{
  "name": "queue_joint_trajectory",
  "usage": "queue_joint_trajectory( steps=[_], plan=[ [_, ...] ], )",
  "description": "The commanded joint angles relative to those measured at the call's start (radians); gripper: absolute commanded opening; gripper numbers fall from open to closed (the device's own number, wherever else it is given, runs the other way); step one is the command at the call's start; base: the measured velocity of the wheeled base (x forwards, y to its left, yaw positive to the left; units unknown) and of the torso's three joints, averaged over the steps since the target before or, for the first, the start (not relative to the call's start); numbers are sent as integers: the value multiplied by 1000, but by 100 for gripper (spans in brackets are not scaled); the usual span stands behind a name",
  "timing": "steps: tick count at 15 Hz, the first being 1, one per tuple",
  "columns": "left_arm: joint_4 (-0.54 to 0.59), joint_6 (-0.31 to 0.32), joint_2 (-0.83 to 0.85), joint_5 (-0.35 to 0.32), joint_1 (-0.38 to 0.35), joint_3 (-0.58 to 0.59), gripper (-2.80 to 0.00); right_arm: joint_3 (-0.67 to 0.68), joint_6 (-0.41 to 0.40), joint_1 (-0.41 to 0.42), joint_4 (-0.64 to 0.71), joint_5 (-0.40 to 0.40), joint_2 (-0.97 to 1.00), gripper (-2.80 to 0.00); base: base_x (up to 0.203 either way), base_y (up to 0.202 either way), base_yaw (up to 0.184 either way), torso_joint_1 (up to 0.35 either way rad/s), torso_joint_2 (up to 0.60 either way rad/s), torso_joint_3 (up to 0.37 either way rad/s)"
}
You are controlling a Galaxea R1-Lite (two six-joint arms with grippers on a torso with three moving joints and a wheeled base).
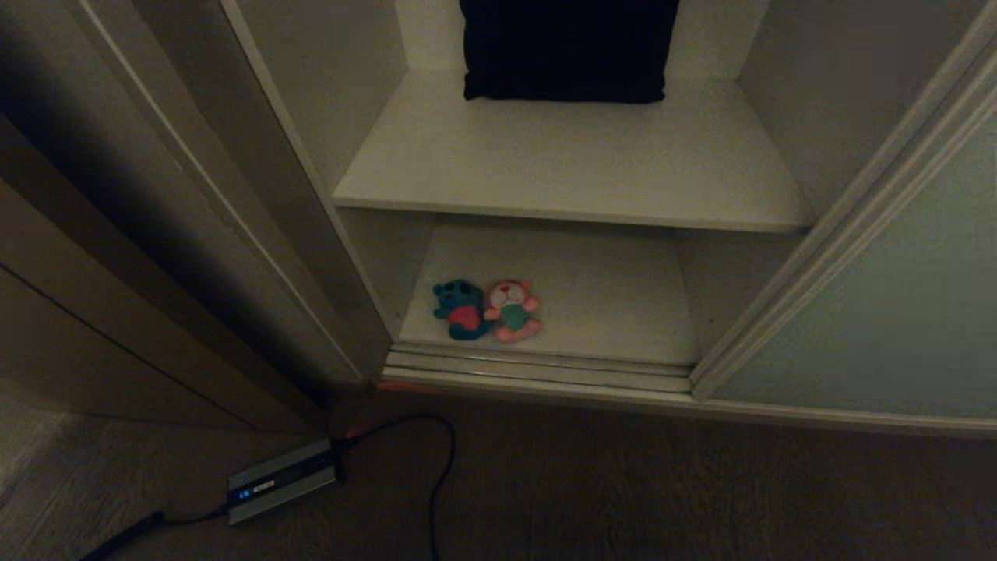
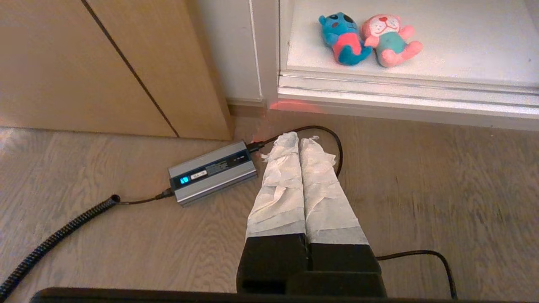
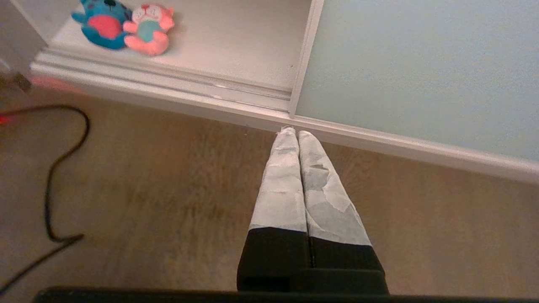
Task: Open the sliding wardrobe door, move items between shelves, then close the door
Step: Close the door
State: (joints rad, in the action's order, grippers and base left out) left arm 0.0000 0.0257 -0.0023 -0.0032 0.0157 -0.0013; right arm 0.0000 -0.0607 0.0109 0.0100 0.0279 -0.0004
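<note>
Both grippers, left gripper (image 2: 300, 136) and right gripper (image 3: 293, 131), we are holding pressed shut and empty over the floor (image 2: 421, 189). Ahead of them, two plush toys (image 1: 487, 310) are lying side by side, touching, on the bottom shelf (image 1: 607, 296); the sliding wardrobe door (image 1: 880, 312) is standing open beside the right jaws.

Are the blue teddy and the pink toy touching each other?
Touching. The left wrist view shows the teal bear and the pink toy lying side by side on the bottom shelf, the pink toy's arm pressed against the bear's side.

Dark folded cloth (image 1: 567, 51) cut off at the top edge; sliding wardrobe door (image 1: 880, 312) cropped at right.
</note>
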Motion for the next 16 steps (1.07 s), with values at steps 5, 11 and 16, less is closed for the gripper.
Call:
queue_joint_trajectory(
  steps=[5,11,16],
  plan=[
    [-2,0,1,-1,0,0,-280,-16,0,0,6,-5,1,-280,0,0,0,0,0,0],
    [0,0,1,0,0,0,-280,-528,45,-4,392,-52,181,-280,0,0,0,0,0,0],
    [-2,0,1,-1,0,0,-280,-881,203,-16,470,-69,504,-280,0,0,0,0,0,0]
  ],
)
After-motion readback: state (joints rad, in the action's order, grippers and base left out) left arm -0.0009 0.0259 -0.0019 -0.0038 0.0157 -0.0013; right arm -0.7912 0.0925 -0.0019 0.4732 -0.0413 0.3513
